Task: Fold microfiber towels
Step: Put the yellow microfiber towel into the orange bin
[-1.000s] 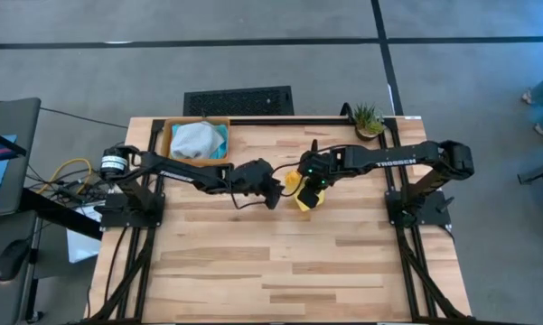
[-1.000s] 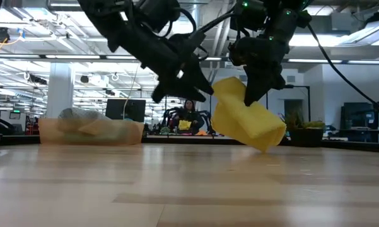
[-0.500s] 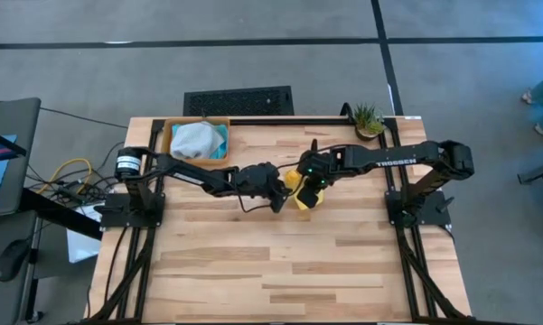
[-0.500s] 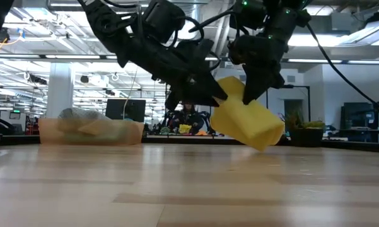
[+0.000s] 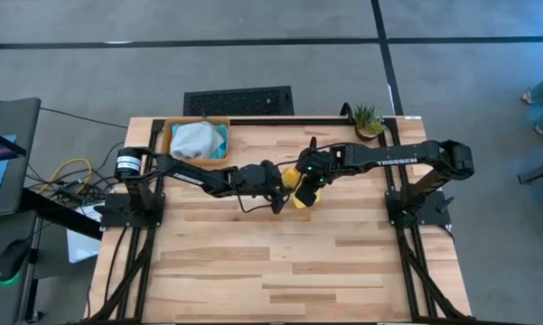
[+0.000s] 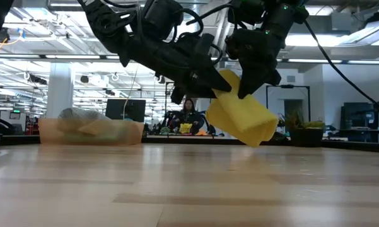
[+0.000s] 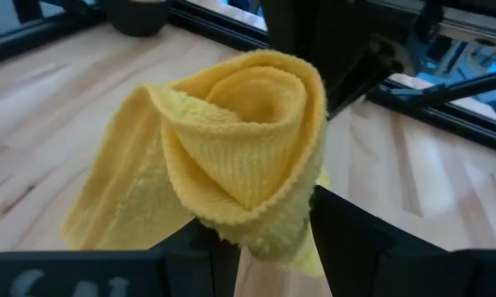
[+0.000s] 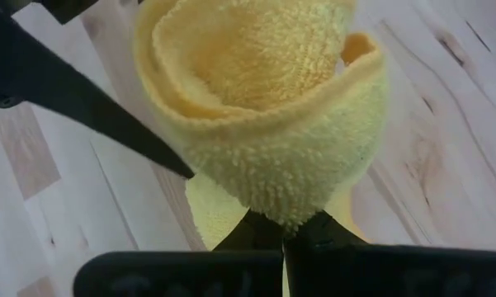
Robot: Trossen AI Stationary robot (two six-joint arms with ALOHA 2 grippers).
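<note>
Hanging clear of the wooden table [image 5: 280,262] near its middle, the yellow towel [image 6: 243,113] is held in the air as a loosely rolled bundle, its lower end drooping toward the boards without touching them. It is pinched at its upper edge by the right gripper [image 6: 247,88], whose fingers are closed tight on the cloth. From the left, the left gripper [image 6: 208,88] is brought against the same bundle; its fingers [image 7: 347,235] are spread apart around a fold of the cloth, though whether they truly clamp it cannot be told. Farther back, at the far left corner, the orange tray [image 5: 171,135] is seen with the pale grey towel [image 5: 193,139] heaped in it and a strip of the sky blue towel [image 5: 220,143] showing beside it. At the far right edge a small potted plant [image 5: 368,118] is placed.
</note>
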